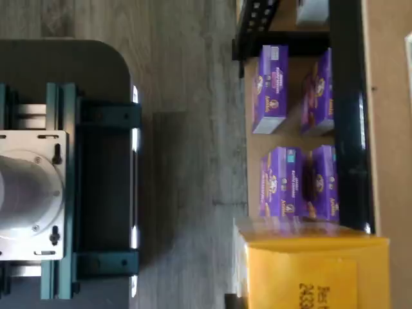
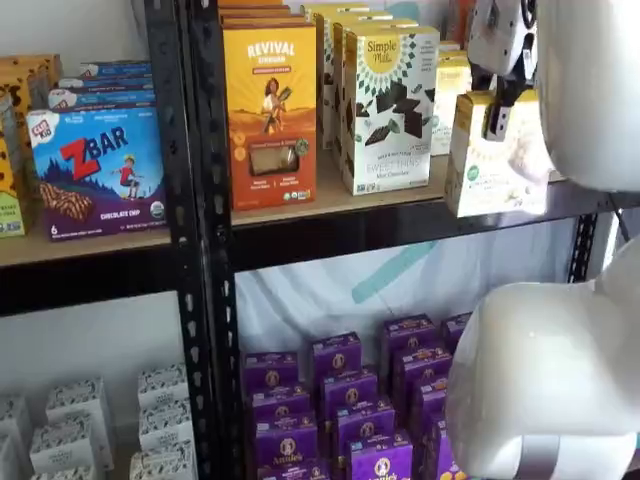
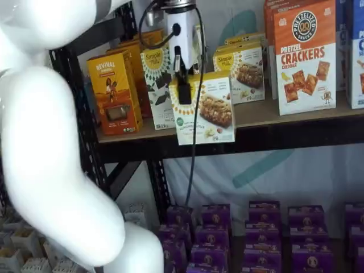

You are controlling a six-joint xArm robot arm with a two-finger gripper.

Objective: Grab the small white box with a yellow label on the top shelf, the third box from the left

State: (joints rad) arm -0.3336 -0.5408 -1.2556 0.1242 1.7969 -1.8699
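In the air just in front of the pale wooden top shelf (image 3: 296,114) with its black front beam hangs the small cream-white carton with a yellow top band (image 3: 207,108). At its ten o'clock corner, the black-fingered gripper (image 3: 183,85) is clamped on it.

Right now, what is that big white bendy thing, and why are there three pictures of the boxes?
The white thing is a robot arm. Two pictures are taken by cameras standing in front of the shelves. The third is taken by a camera on the arm's wrist and is turned sideways; it shows purple boxes and the floor. At the arm's tip is its end effector, two black fingers. They are shut on the small white box with the yellow top, which hangs in the air just in front of the top shelf. Beside it stand an orange box and a taller white box.
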